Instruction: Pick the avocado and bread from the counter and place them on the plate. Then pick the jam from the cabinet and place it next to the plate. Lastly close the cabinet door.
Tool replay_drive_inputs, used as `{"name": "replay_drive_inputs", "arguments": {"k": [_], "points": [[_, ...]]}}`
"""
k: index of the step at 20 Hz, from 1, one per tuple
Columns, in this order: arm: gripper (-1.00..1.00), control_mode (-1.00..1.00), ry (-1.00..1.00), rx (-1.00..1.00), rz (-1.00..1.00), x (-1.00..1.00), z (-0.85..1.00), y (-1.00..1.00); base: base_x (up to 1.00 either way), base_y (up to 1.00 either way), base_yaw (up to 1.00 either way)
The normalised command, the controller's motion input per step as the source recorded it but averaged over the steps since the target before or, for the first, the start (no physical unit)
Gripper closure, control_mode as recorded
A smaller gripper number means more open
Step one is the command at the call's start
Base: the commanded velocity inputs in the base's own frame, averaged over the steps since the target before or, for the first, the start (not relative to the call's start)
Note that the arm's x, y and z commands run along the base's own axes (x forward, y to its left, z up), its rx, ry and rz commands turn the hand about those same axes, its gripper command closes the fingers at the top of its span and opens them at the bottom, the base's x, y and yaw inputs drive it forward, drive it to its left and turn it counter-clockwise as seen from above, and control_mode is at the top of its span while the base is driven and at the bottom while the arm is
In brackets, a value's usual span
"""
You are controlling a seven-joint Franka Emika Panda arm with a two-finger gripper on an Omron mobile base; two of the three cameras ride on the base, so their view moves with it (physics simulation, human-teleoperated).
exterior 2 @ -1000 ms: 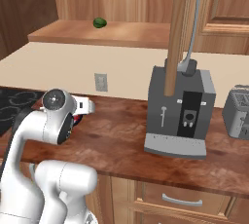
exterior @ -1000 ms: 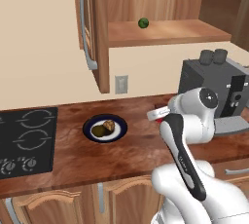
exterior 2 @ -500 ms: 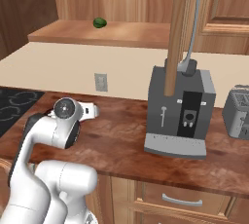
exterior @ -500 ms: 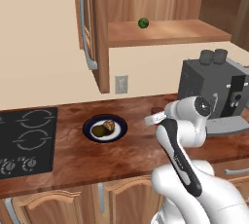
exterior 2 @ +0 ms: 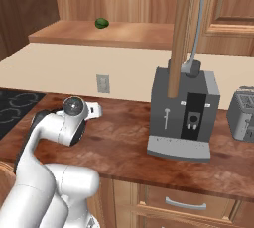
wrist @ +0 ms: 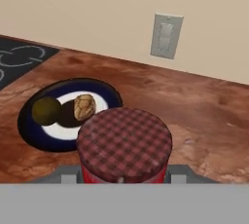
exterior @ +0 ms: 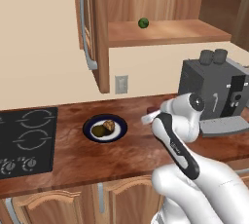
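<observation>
While the arm hangs over the counter [exterior: 73, 162], the jam [wrist: 124, 145] sits right between the gripper's [wrist: 121, 178] fingers at the near edge of the hand view, so the gripper is pinching the jar. It is held above the wood, just right of the plate [exterior: 105, 128]. In the left base view a sliver of red shows at the hand. The jar is red with a dark red checked lid. The avocado [wrist: 46, 110] and bread [wrist: 84, 106] lie side by side on the plate's white centre. The cabinet door [exterior: 92, 28] stands open; a green ball [exterior: 143, 23] rests on the cabinet [exterior: 165, 30] shelf.
</observation>
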Motion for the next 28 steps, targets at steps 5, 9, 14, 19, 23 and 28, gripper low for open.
{"name": "replay_drive_inputs", "arguments": {"k": [5,9,14,19,23,28], "points": [[1.0,-1.0,0.0,0.0,0.03,0.11,-0.45,0.13,0.0,0.0,0.0],[1.0,-1.0,0.0,0.0,0.02,0.02,-0.38,0.09,0.0,0.0,0.0],[1.0,-1.0,-0.03,0.0,0.02,0.0,-0.32,0.03,0.0,0.0,0.0],[1.0,-1.0,-0.11,0.0,0.03,0.01,-0.37,0.0,0.0,0.0,0.0],[1.0,-1.0,-0.07,0.0,0.06,0.17,-0.44,0.0,0.0,0.0,0.0],[1.0,-1.0,-0.04,0.0,0.07,0.21,-0.47,0.0,0.0,0.0,0.0]]}}
